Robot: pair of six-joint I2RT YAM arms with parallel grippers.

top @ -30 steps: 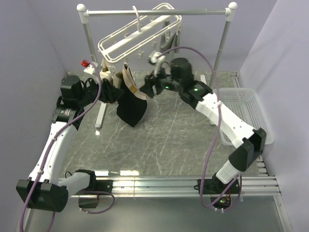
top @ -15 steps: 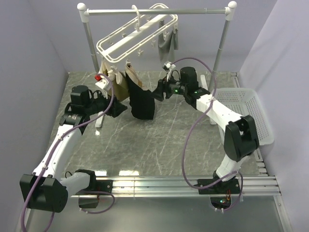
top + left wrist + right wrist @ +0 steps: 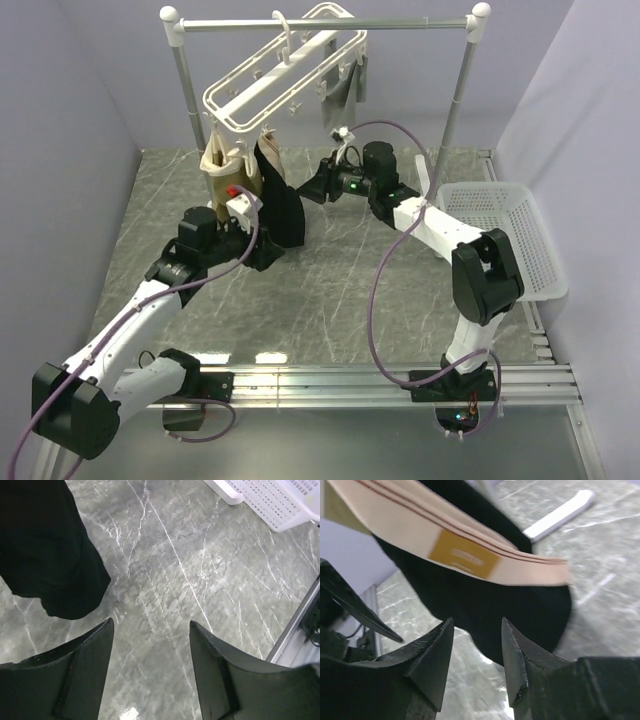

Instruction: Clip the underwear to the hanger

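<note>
Bright, even light; the underwear [image 3: 485, 605] looks motion-blurred.

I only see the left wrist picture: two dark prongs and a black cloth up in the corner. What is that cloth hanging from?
Observer: That underwear seems to hang from a clip on the white hanger, seen from above.
Operator: Is the other arm gripping it?
Observer: No. The right end effector is open; the tan waistband lies just beyond it.
Operator: Anything else hanging there?
Observer: A tan garment beside it, a grey one farther along.
</note>
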